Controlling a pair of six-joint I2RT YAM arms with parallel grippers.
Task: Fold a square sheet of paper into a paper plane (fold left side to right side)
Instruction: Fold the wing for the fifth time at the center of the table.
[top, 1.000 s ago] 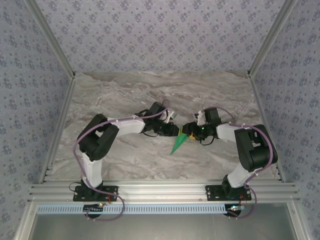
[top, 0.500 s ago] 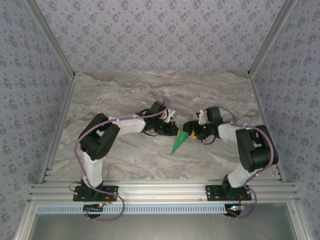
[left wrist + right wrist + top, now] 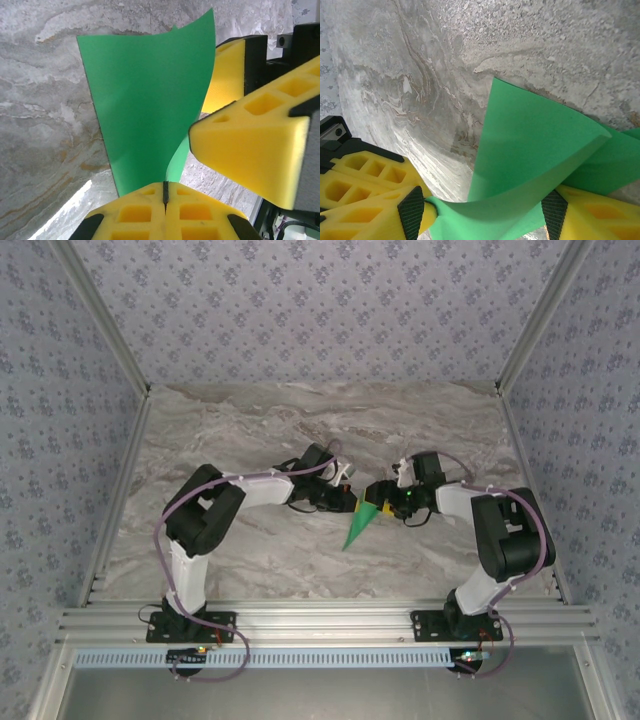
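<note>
Left pincer (image 3: 165,196): clamped on paper plane (image 3: 360,525), wide end.
Right pincer (image 3: 482,212): apart, paper loose between fingers.
Progress: narrow dart formed; final creasing likely remains.

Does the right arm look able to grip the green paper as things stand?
Likely yes: the right gripper stands open with the green paper curving between its jaws, while the left gripper pinches it alongside.

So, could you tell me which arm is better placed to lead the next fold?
Left, likely: the left gripper is shut on the green paper, while the right gripper stands open, the paper loose between its fingers.
</note>
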